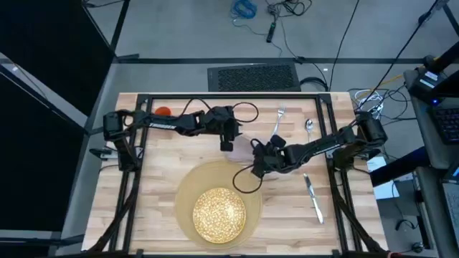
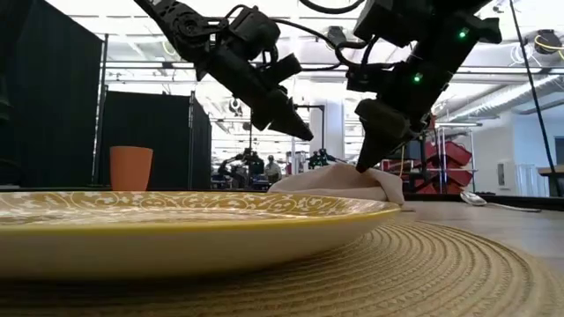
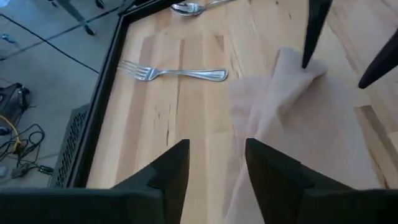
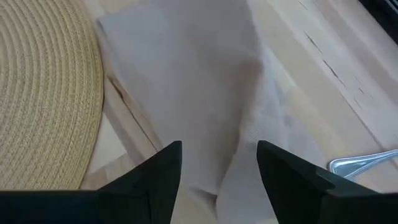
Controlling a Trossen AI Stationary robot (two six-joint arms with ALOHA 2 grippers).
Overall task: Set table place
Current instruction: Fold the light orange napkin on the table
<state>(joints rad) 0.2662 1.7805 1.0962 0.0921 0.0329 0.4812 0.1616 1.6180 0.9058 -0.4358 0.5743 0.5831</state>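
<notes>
High view: napkin (image 1: 252, 148) lies rumpled on the table (image 1: 158, 179), just beyond the mat (image 1: 183, 197), which carries the plate (image 1: 219, 209). Right gripper (image 4: 217, 163) hangs over it, fingers apart, empty. Left gripper (image 3: 214, 158) hovers at its far edge, also parted, empty. Risk: one-layer pinch could drag cloth onto mat. Cup (image 1: 163, 111) far left; contents not visible.
</notes>
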